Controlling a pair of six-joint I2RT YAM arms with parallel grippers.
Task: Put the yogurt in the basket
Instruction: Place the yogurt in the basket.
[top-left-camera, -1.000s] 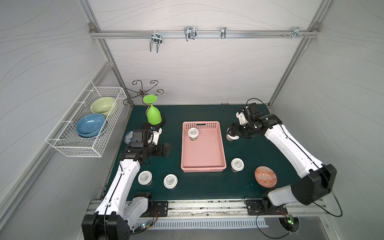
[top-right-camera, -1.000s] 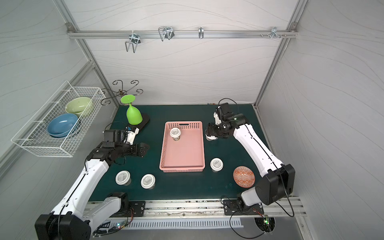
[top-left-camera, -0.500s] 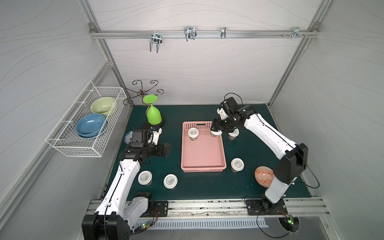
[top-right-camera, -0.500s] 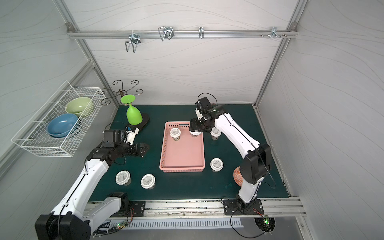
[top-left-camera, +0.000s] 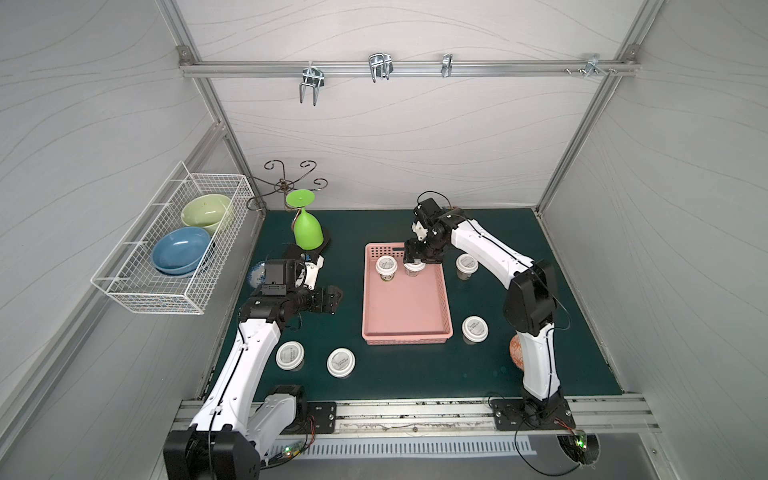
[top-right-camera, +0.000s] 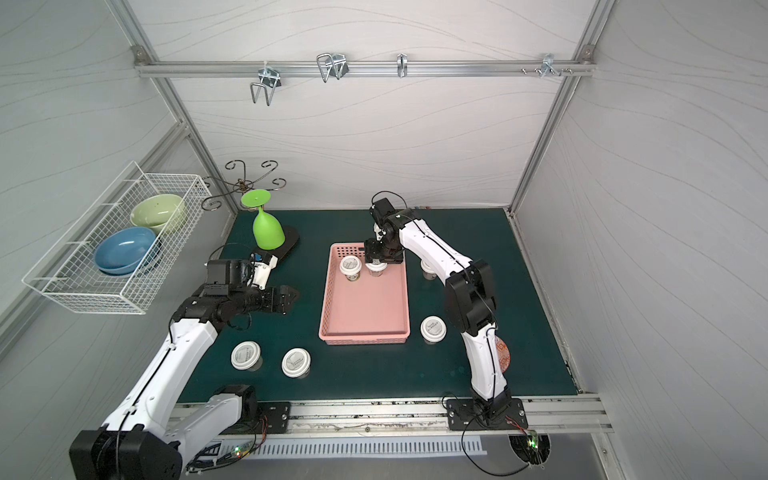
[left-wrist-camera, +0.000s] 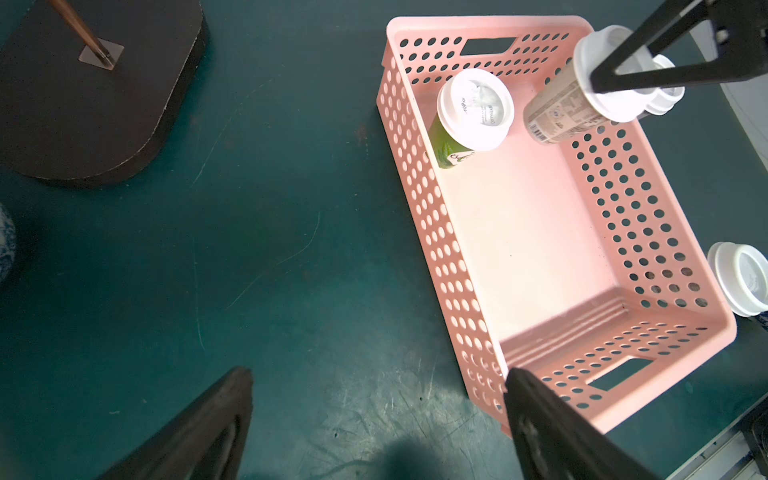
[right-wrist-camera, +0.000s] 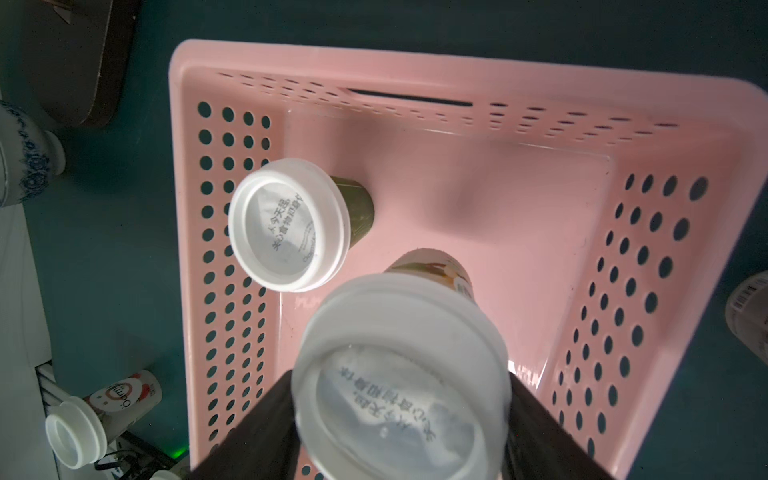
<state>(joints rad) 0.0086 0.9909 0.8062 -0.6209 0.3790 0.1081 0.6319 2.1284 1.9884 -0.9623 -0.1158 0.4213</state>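
Note:
The pink basket (top-left-camera: 405, 334) (top-right-camera: 364, 334) lies mid-mat. My right gripper (top-left-camera: 415, 262) (top-right-camera: 376, 262) (right-wrist-camera: 401, 415) is shut on a white-lidded yogurt cup (top-left-camera: 414, 269) (left-wrist-camera: 582, 95) (right-wrist-camera: 401, 365), inside the basket's back end. Whether the held cup's foot rests on the floor I cannot tell. Another yogurt cup (top-left-camera: 385, 266) (left-wrist-camera: 473, 110) (right-wrist-camera: 286, 224) stands in the basket just left of it. My left gripper (top-left-camera: 332, 297) (top-right-camera: 291, 297) (left-wrist-camera: 374, 374) hangs open over bare mat, left of the basket.
More yogurt cups stand on the mat: one back right of the basket (top-left-camera: 466, 264), one front right (top-left-camera: 474, 329), two front left (top-left-camera: 289, 355) (top-left-camera: 340, 362). A white wire basket (top-left-camera: 124, 291) with bowls hangs left. A green goblet (top-left-camera: 307, 228) stands behind my left arm.
My right arm has swung left from the mat beside the basket, carrying a yogurt cup over the basket's rim into its back end. The left arm has not moved.

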